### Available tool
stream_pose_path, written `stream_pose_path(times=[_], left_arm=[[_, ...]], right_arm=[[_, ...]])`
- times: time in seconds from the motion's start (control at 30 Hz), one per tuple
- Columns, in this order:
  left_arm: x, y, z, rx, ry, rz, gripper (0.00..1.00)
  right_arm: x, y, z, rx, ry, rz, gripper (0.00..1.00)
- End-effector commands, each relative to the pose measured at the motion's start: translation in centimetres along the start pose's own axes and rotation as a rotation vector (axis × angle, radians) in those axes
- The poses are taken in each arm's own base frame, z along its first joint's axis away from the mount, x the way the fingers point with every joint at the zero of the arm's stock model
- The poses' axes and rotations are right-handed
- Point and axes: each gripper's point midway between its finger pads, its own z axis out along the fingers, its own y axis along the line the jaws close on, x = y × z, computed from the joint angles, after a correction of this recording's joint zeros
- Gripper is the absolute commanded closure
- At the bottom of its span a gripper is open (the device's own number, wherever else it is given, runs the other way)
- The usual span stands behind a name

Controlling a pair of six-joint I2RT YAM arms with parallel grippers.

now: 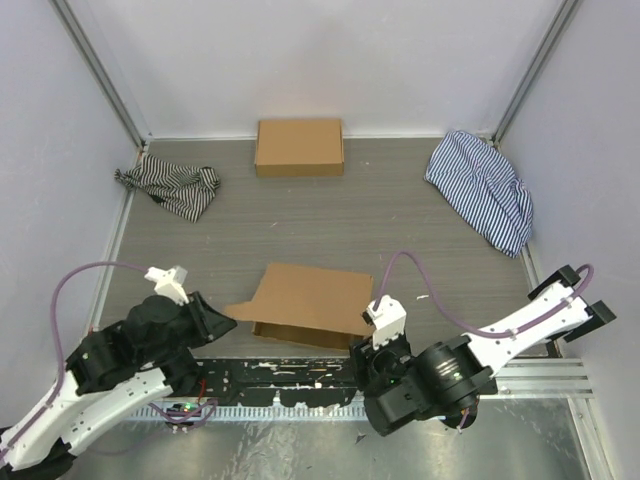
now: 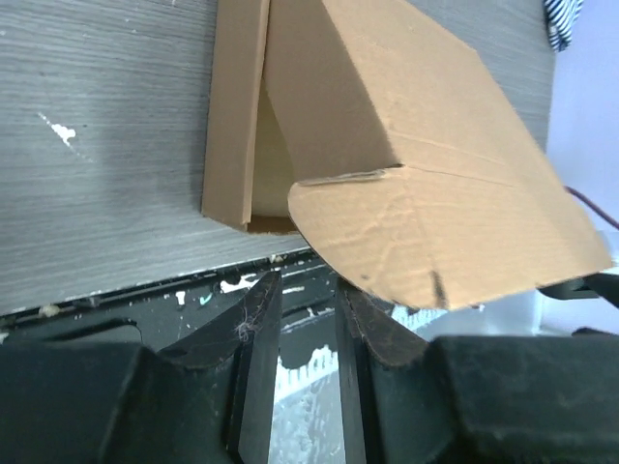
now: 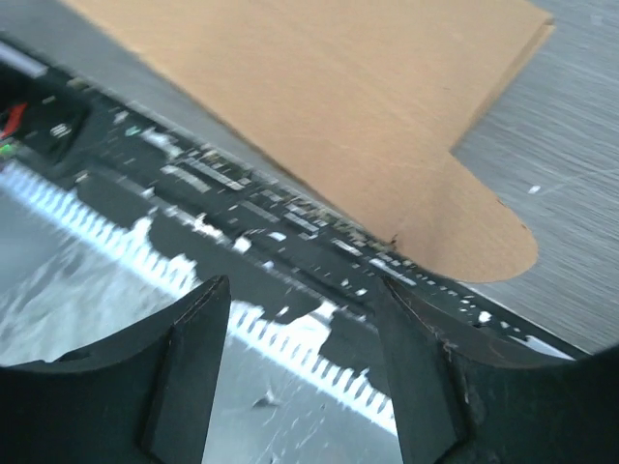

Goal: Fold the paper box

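Note:
The paper box (image 1: 310,300) is a plain brown die-cut piece lying near the table's front edge, its large panel raised and tilted over a low side wall, with a flap sticking out to the left. My left gripper (image 1: 220,320) sits just left of that flap. In the left wrist view the left gripper (image 2: 308,280) is open by a narrow gap and empty, and the box's rounded flap (image 2: 416,222) hangs just above the right finger. My right gripper (image 1: 372,348) is at the box's near right corner. In the right wrist view the right gripper (image 3: 302,285) is wide open and empty, below the box's rounded tab (image 3: 464,232).
A neat closed brown box (image 1: 299,147) stands at the back wall. One striped cloth (image 1: 175,187) lies at the back left, another (image 1: 485,190) at the back right. A black scuffed strip (image 1: 280,372) and a metal rail run along the front edge. White walls enclose the table.

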Motion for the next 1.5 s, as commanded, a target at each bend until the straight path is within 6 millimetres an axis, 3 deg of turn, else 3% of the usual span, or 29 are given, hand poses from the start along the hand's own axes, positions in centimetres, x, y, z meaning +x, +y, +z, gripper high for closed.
stream_pose_path(times=[0.0, 0.13, 0.23, 0.37, 0.5, 0.67, 0.8, 0.87, 1.0, 1.03, 1.1, 1.13, 1.2, 1.27, 1.33, 1.43, 1.47], left_arm=[[-0.7, 0.8, -3.3, 0.018, -0.047, -0.078, 0.65], [-3.1, -0.3, -5.9, 0.112, -0.164, -0.112, 0.67], [-4.5, -1.7, -6.2, 0.127, -0.202, -0.072, 0.67], [-5.0, -4.4, -3.3, 0.083, -0.141, 0.065, 0.66], [-5.0, -7.2, 0.9, 0.039, -0.057, 0.179, 0.64], [-5.0, -8.3, 4.7, -0.026, 0.007, 0.29, 0.65], [-5.5, -8.3, 5.8, -0.052, -0.009, 0.318, 0.64], [-6.4, -8.6, 5.5, -0.048, -0.055, 0.323, 0.64], [-8.8, -8.4, 4.1, -0.069, -0.174, 0.343, 0.62], [-9.4, -8.3, 3.7, -0.075, -0.199, 0.347, 0.61], [-10.4, -8.7, 3.5, -0.075, -0.239, 0.366, 0.6], [-10.7, -8.9, 3.7, -0.078, -0.246, 0.379, 0.59], [-10.9, -9.3, 4.9, -0.093, -0.215, 0.401, 0.58], [-10.3, -9.8, 6.8, -0.081, -0.116, 0.413, 0.62], [-9.1, -10.0, 8.8, -0.054, 0.007, 0.407, 0.71], [-7.0, -10.3, 10.6, 0.011, 0.1, 0.41, 0.78], [-6.3, -10.2, 10.9, 0.034, 0.118, 0.408, 0.81]], right_arm=[[-1.1, 3.7, -3.5, -0.225, 0.035, -0.064, 0.34], [-2.5, 4.9, -4.8, -0.244, 0.009, -0.115, 0.38], [-5.2, 3.9, -5.1, -0.195, -0.076, -0.053, 0.39], [-9.1, 0.4, -5.3, -0.215, -0.222, 0.209, 0.47], [-10.1, -2.8, -5.0, -0.281, -0.269, 0.369, 0.58], [-9.5, -2.9, -4.4, -0.187, -0.264, 0.249, 0.54], [-12.2, -1.6, -3.7, -0.028, -0.289, 0.085, 0.49], [-13.8, -0.7, -1.8, 0.095, -0.274, -0.028, 0.47], [-19.2, -4.2, 2.9, 0.329, -0.261, -0.022, 0.39], [-20.9, -7.4, 5.1, 0.37, -0.232, -0.023, 0.38], [-23.0, -11.1, 8.7, 0.228, -0.197, 0.134, 0.38], [-24.1, -14.9, 9.6, 0.259, -0.209, 0.227, 0.4], [-23.9, -17.4, 12.1, 0.152, -0.131, 0.369, 0.45], [-23.0, -17.6, 14.0, 0.128, -0.069, 0.404, 0.58], [-21.2, -15.7, 15.1, 0.075, -0.018, 0.384, 0.74], [-18.4, -13.5, 14.0, 0.054, 0.004, 0.32, 0.98], [-17.5, -12.7, 13.4, 0.019, 0.007, 0.315, 0.99]])
